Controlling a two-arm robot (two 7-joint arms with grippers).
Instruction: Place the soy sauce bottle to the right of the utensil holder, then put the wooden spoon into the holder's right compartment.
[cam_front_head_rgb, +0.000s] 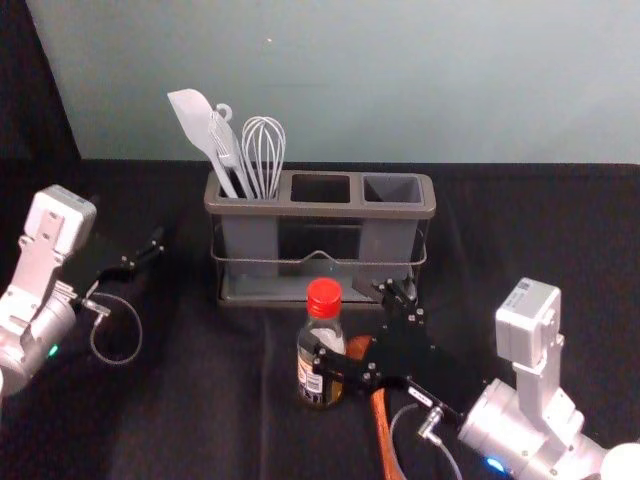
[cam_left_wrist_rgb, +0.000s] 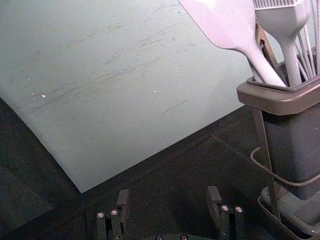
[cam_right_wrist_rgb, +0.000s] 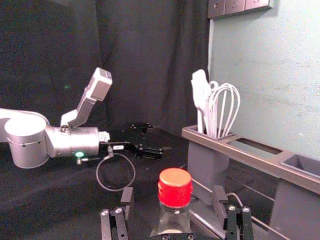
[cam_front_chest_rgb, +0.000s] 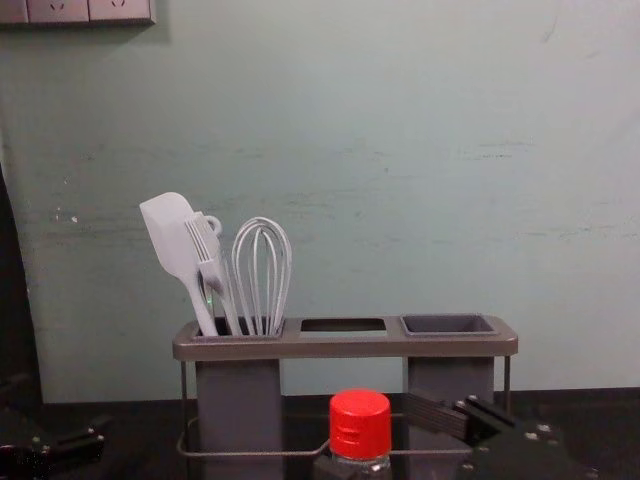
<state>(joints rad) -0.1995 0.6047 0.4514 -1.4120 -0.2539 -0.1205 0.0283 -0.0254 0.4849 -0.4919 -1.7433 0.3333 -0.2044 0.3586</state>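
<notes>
The soy sauce bottle (cam_front_head_rgb: 322, 360) stands upright in front of the utensil holder (cam_front_head_rgb: 320, 210). My right gripper (cam_front_head_rgb: 345, 325) is open around the bottle; in the right wrist view, the red cap (cam_right_wrist_rgb: 175, 187) sits between the fingertips of this gripper (cam_right_wrist_rgb: 173, 194), with gaps on both sides. The wooden spoon (cam_front_head_rgb: 384, 435) lies on the table just right of the bottle, partly covered by the right gripper. Off to the holder's left, my left gripper (cam_front_head_rgb: 132, 256) is open with nothing held; the left wrist view has this gripper (cam_left_wrist_rgb: 169, 194) too. The holder's right compartment (cam_front_chest_rgb: 448, 325) looks empty.
A spatula (cam_front_chest_rgb: 172, 240), a brush (cam_front_chest_rgb: 207, 245) and a whisk (cam_front_chest_rgb: 262, 270) stand in the holder's left compartment. Behind the holder rises a pale wall (cam_front_head_rgb: 400, 80). Dark cloth (cam_front_head_rgb: 540, 230) covers the table right of the holder.
</notes>
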